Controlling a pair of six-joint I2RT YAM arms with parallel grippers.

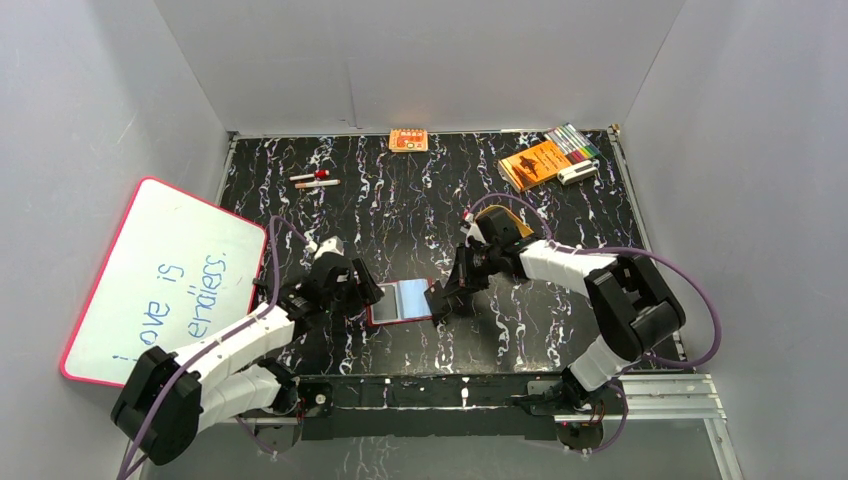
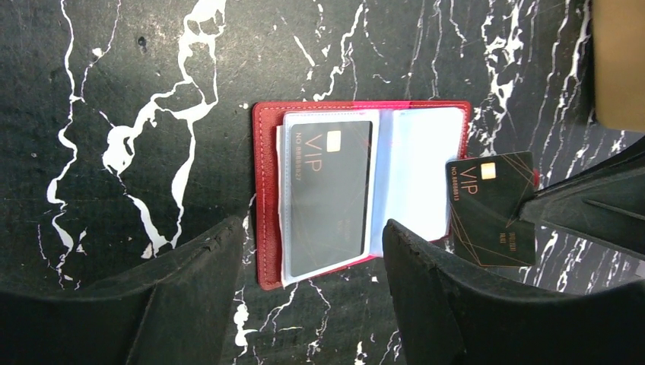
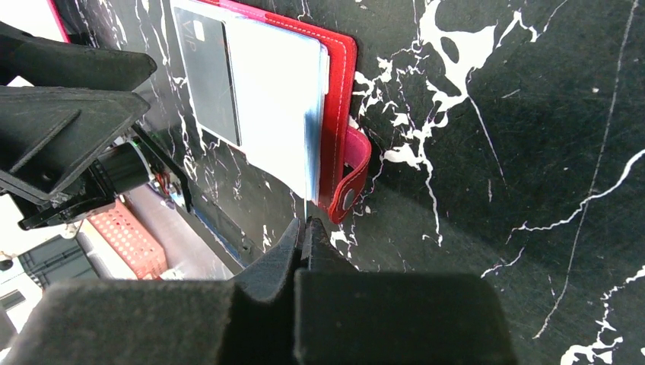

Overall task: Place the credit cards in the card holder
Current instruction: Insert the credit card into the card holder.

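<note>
Centrally shows card holder [image 2: 268, 190] open on desk [image 1: 400, 200] between left gripper [image 2: 312, 232], jaws spread empty, and right gripper [image 3: 304, 232], jaws clamped on credit card [image 2: 493, 209]; whiteboard [image 1: 160, 280] aside; tan shape [image 2: 617, 65] cropped.

Reference item: card holder [image 1: 400, 301], lying open on the table [image 1: 400, 210] near its front edge.

One card [image 2: 328, 194] sits in the holder's left-hand sleeve. A second card [image 2: 493, 205] is at the holder's right edge, apparently overlapping it, between the right gripper [image 1: 438, 300] fingers. The left gripper [image 1: 366, 294] is just left of the holder.

Behind the holder, well apart:
- two pens [image 1: 315, 180], to the left
- small box [image 1: 408, 139], straight behind
- booklet [image 1: 533, 163] and marker set [image 1: 572, 140], to the right

A board [image 1: 160, 280] lies far left.
</note>
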